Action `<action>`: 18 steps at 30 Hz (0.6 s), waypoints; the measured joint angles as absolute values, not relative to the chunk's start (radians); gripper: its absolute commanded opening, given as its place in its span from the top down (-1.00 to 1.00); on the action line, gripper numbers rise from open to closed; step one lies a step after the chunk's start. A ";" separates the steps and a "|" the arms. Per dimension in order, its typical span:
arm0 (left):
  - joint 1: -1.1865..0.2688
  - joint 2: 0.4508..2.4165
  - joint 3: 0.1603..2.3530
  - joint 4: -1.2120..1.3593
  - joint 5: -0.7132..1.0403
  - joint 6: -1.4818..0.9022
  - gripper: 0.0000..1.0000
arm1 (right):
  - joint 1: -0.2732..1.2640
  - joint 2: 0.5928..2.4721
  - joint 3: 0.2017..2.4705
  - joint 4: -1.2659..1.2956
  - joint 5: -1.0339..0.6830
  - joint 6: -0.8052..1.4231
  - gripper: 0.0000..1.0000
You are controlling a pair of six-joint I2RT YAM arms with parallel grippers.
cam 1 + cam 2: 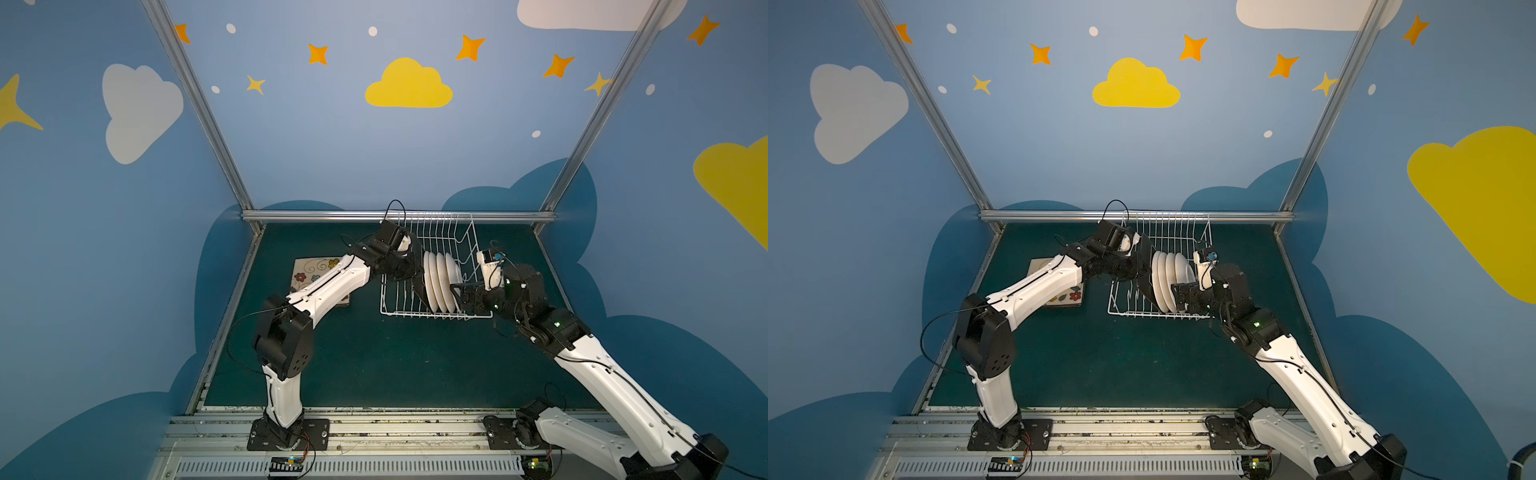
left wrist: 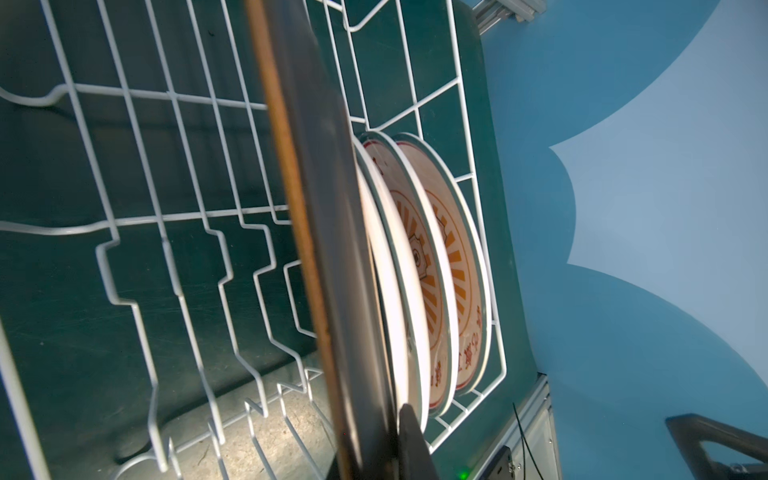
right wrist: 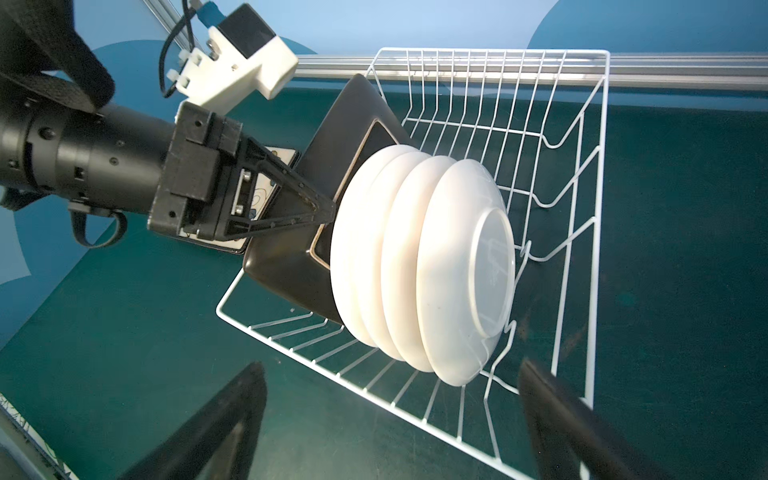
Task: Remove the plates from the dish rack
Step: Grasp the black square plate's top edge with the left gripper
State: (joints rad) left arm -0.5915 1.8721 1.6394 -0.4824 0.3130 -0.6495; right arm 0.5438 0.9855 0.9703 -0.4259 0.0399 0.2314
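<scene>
Standing racked: four round plates (image 3: 415, 257), one square plate (image 3: 286, 270).

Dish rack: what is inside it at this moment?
Inside the dish rack stand a black-backed square plate, clamped at its edge by the left gripper, and four round white plates packed beside it. The square plate's face and the prongs beneath the stack are covered.

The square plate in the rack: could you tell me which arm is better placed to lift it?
Left: the left gripper is shut on the square plate; the right gripper stands open, empty.
</scene>
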 measured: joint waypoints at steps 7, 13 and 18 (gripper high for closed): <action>-0.591 1.847 1.610 -0.476 0.324 -0.664 0.94 | 0.544 0.986 0.973 -0.426 0.039 0.232 -0.88; -0.586 1.810 1.573 -0.470 0.338 -0.675 0.94 | 0.544 0.987 0.980 -0.426 0.039 0.232 -0.88; -0.579 1.761 1.544 -0.469 0.348 -0.674 0.94 | 0.544 0.989 0.986 -0.424 0.039 0.232 -0.88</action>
State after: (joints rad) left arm -0.5785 1.7615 1.5440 -0.4694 0.3485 -0.6739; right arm 0.5438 0.9890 0.9855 -0.4244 0.0391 0.2321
